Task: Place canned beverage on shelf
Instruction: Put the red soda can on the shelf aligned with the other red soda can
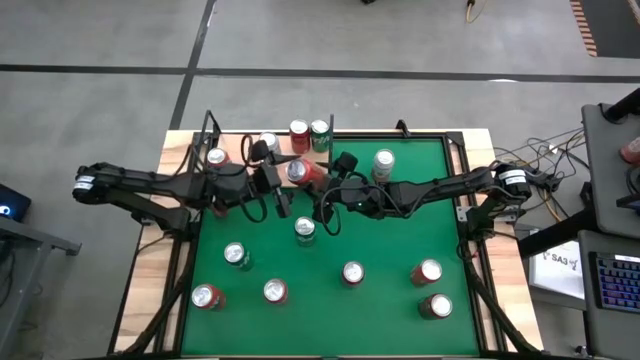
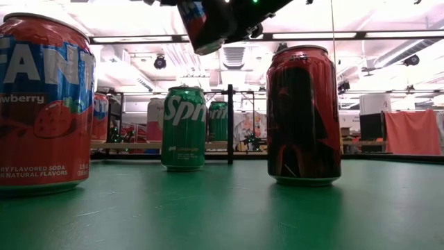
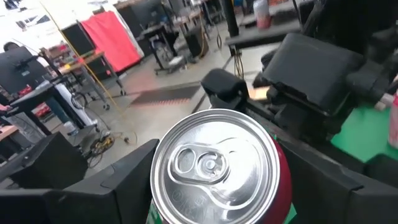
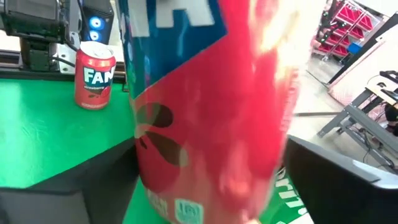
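A red strawberry soda can [image 1: 305, 172] hangs tilted in the air over the middle of the green table, its silver top [image 3: 211, 165] facing my left arm. My left gripper [image 1: 288, 180] is shut on it. My right gripper [image 1: 324, 186] reaches in from the other side; its fingers stand on either side of the can's body [image 4: 211, 112], open, with a green sliver showing beside one finger. The shelf [image 1: 238, 148], a pale wood panel with black rods, lies at the far left and carries several cans. In the low view the held can [image 2: 207, 26] shows at the top. My left gripper pinches the can at its top end, one finger [image 3: 118, 186] on each side of the wall just below the rim [image 3: 163, 155]. The fingers come nearly level from the table's left and lie along the can. The can is lifted clear of the table and tilted.
Several cans stand on the green felt: a silver-topped one [image 1: 384, 162] far right of centre, a green one [image 1: 305, 230] just nearer than the grippers, and others [image 1: 352, 272] along the near half. On the shelf, cans [image 1: 299, 132] crowd its right end.
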Tool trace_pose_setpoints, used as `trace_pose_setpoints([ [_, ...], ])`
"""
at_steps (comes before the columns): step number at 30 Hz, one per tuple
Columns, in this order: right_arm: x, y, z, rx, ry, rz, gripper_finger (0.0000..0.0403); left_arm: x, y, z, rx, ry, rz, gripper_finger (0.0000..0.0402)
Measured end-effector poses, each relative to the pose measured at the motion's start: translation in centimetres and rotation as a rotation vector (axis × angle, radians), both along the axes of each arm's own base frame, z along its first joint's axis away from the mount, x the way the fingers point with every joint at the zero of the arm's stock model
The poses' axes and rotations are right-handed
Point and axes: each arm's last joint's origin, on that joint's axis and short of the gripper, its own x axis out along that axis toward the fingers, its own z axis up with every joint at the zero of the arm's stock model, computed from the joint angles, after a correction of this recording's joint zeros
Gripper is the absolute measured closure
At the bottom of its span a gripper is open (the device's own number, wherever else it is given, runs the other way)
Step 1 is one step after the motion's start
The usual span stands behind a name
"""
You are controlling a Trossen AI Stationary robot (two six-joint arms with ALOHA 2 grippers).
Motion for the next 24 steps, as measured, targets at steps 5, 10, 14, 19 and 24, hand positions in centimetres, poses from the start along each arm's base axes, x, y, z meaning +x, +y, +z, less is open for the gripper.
trace_pose_setpoints([
  [5,-0.2,0.0,0.5,0.0,-0.009,-0.002,0.0024,-0.6,0.3,2.2,0.032,0.079,0.032,0.0122],
  [10,-0.4,0.0,1.8,0.007,0.006,-0.007,0.0021,-1.8,1.6,4.6,0.083,0.168,0.114,0.0122],
  [14,-0.5,0.0,2.6,0.015,0.055,-0.034,0.002,-2.9,3.6,5.7,0.083,0.244,0.195,0.0122],
  [19,-0.9,-0.2,3.4,0.022,0.118,-0.095,0.0019,-4.5,7.0,6.1,0.079,0.293,0.32,0.0122],
  [24,-1.5,-0.3,3.9,0.022,0.178,-0.163,0.0019,-6.5,11.0,5.2,0.015,0.309,0.385,0.0122],
])
